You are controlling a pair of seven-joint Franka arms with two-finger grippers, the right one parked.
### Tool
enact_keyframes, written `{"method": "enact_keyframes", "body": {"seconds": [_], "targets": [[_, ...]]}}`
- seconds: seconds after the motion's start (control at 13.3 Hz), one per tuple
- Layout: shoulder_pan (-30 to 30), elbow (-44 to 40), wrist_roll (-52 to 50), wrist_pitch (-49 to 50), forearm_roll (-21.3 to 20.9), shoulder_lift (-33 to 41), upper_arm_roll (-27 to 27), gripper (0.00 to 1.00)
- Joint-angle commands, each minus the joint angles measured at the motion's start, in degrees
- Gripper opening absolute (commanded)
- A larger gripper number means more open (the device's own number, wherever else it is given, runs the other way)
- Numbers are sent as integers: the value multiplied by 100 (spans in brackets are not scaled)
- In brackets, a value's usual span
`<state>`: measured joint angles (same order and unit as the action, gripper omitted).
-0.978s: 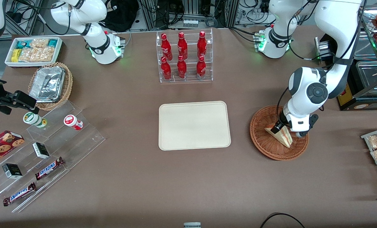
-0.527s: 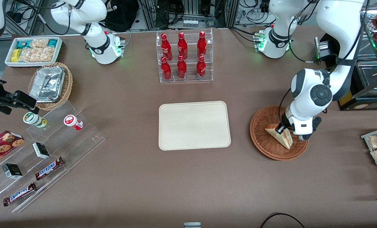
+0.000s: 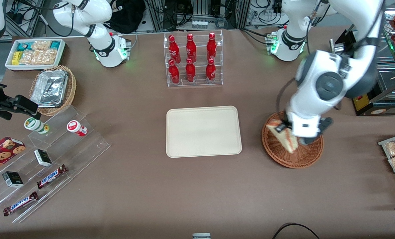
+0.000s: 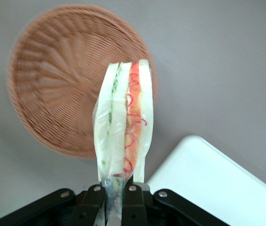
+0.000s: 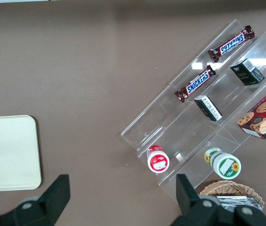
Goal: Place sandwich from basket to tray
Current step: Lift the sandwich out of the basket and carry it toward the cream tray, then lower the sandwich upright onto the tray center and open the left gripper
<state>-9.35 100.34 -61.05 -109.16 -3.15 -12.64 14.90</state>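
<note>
Brown table: the gripper (image 4: 115, 200) pinches the sandwich (image 4: 123, 122) by its wrapper edge, above the basket (image 3: 292, 156), at the tray's (image 3: 202, 146) three o'clock. That thin hold might slip mid-carry.

Sandwich (image 4: 123, 127) in tool (image 4: 114, 200) — above basket (image 4: 53, 89)

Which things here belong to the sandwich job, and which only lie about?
Job: sandwich, held in the shut gripper above the basket; tray, nothing on it yet.

Lying about: red bottles in their rack; foil containers; Snickers bars; cookie box.
</note>
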Motion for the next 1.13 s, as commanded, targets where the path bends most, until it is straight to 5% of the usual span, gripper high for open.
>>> {"method": "enact_keyframes", "body": {"seconds": [0.0,0.45,1.05], "targets": [[-741,-269,-205,27,-63,-352,-39,7],[-2052,-453,-126,-1622,-466,-1511,-39,7],[-2659,-665,-179,-2373,-1021,-2401,-39,10]]}}
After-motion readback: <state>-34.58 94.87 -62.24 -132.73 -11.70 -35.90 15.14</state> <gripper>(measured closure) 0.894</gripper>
